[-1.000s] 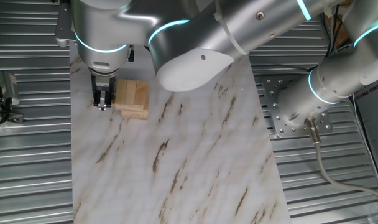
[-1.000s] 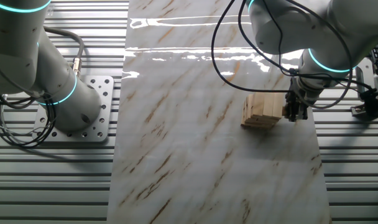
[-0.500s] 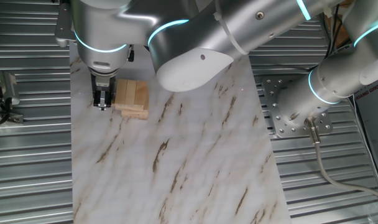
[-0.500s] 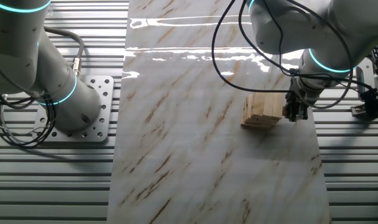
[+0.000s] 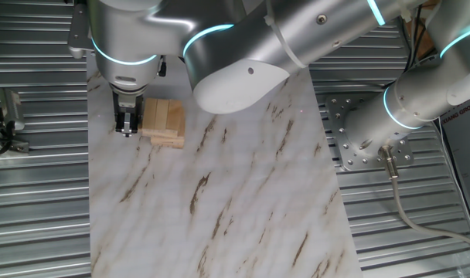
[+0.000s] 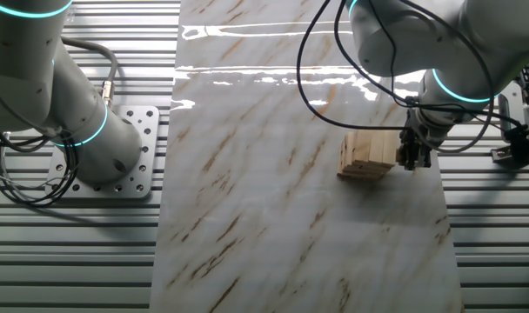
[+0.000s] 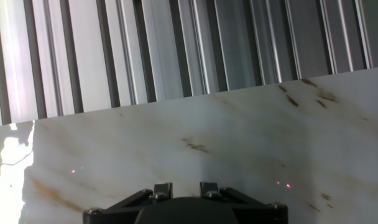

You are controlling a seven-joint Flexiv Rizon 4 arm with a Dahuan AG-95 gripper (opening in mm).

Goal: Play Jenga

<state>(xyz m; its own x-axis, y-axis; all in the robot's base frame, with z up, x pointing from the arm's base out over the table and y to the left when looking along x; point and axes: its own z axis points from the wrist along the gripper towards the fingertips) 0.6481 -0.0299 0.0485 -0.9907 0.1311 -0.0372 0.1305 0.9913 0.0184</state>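
Standing near one long edge of the white, brown-veined marble-pattern board (image 5: 219,193): small stack of pale natural-wood rectangular blocks (image 5: 164,120), laid side by side in crosswise layers, one lower block protruding slightly on the side away from the tool. Also visible in the other fixed view (image 6: 367,155), same placement beside the board's edge.

Positioned just beside the stack, fingertips low near the board surface: black two-finger gripper (image 5: 127,123) on the silver arm, seen again from the opposite side (image 6: 411,155). Fingers close together, nothing between them; contact with the stack's side face not resolvable. Hand view shows only bare board and ribbed metal table (image 7: 176,50); stack out of frame.

Handling assessment:
- Blocks judged light, rigid, smooth-faced; low friction between layers likely.
- Stack unbonded, so liable to shift or topple under a sideways load.
- Recommended contact: end face of a single block, pushed along its length; or a pinch across the narrow sides of a protruding end.
- Avoid gripping across the whole stack or pressing on the top layer.
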